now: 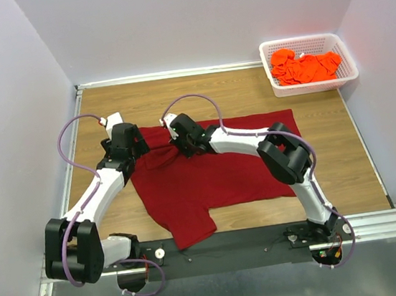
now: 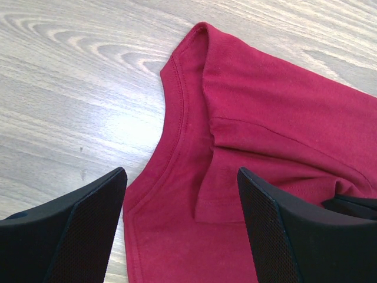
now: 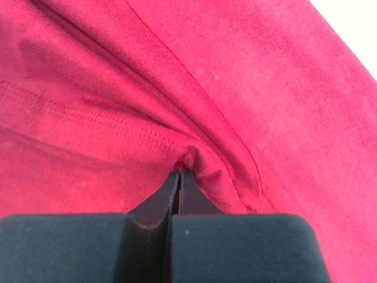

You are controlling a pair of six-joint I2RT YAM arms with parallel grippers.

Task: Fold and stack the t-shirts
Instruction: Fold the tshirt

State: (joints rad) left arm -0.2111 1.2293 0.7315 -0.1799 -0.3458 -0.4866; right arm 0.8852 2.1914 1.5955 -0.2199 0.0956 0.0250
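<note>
Nearest, both arms stood on their bases at the front edge of the table [image 1: 330, 168]. The left arm [image 1: 95, 196] bent outward at its elbow and reached forward to the far left corner of the dark red shirt [image 1: 209, 179]. The left fingers [image 2: 76, 236] stood wide apart astride a curved, stitched edge of the cloth, holding nothing. The right arm [image 1: 290, 158] folded at its elbow and stretched leftward across the shirt. The right fingers [image 3: 159, 203] were pressed together, pinching a fold of red cloth beside a seam. The shirt lay spread mid-table, rumpled between the wrists. Farther back, in the far right corner, orange shirts [image 1: 307, 66] sat heaped in a white basket [image 1: 313, 85].
</note>
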